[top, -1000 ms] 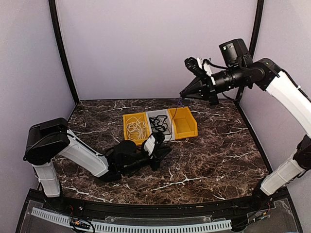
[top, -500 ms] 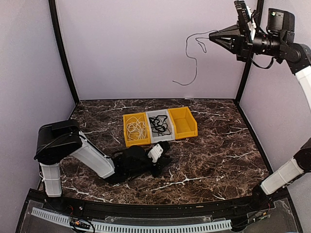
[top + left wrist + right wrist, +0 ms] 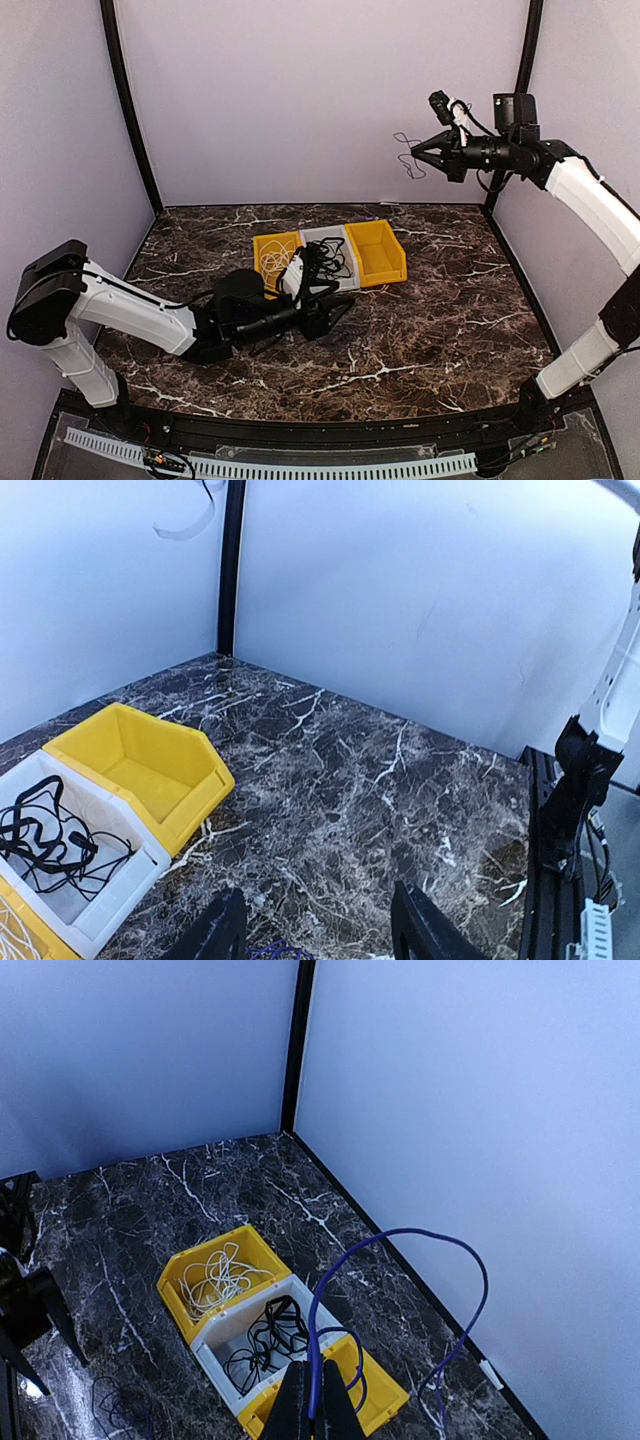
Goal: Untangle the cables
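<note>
My dark marble table (image 3: 440, 320), carrying left yellow bin (image 3: 175, 1310), white bin (image 3: 120, 905), right yellow bin (image 3: 375, 255) touching in a row, loose dark cord (image 3: 118, 1405) nearby.

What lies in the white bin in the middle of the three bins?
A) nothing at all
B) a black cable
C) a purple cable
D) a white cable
B: a loose tangle of black cable lies inside the white bin, while the white cable is in the yellow bin beside it.
</note>
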Controlling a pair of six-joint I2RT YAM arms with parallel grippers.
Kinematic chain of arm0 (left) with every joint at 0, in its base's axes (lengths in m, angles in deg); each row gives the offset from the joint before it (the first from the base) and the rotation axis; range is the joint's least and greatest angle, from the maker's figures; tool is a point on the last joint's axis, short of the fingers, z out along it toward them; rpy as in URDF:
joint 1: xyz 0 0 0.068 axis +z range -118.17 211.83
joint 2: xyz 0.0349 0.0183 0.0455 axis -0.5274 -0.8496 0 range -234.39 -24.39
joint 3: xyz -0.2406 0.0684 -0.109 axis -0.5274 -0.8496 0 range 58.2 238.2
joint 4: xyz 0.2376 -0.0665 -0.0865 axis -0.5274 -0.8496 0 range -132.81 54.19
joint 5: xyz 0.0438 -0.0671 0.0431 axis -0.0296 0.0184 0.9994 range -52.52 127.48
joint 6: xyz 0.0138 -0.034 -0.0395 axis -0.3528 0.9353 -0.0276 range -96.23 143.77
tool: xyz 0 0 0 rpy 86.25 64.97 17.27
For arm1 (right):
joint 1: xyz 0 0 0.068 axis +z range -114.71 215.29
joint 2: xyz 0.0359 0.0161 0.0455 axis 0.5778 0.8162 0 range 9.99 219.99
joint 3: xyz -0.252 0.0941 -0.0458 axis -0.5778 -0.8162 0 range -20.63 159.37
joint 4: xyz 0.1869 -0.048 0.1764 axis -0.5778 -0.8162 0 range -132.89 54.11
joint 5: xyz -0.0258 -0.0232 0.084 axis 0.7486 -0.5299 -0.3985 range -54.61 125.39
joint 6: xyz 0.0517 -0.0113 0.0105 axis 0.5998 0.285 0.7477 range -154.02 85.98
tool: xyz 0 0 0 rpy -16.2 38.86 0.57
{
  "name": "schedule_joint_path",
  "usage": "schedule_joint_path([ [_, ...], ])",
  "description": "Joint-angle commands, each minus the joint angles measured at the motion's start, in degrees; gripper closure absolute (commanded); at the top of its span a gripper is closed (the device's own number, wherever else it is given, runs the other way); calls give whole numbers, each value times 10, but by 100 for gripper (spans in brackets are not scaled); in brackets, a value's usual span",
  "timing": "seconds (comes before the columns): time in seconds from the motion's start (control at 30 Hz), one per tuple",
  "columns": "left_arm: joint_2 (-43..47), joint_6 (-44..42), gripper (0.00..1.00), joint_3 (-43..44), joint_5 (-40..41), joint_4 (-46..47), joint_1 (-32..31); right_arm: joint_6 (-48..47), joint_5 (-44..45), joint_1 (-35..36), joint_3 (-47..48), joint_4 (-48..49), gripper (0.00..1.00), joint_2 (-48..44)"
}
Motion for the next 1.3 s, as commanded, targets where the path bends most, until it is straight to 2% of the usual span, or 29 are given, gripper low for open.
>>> schedule_joint_path([
  [0.0, 67, 53, 48, -28, 23, -51, -3, 18, 31, -3, -42, 75, 100, 14],
  [0.27, 144, 95, 48, -75, 88, -92, -3, 23, 58, -5, -75, 86, 100, 90],
  [0.5, 194, 92, 48, -96, 124, -115, -2, 26, 57, -5, -44, 63, 100, 197],
  [0.77, 196, 90, 48, -109, 143, -115, -2, 38, 34, -5, 11, 34, 100, 287],
  [0.97, 190, 96, 48, -116, 142, -112, -2, 47, 68, -4, 49, 4, 100, 342],
  [1.27, 175, 90, 48, -112, 153, -113, -2, 37, 115, 21, 46, -25, 100, 363],
])
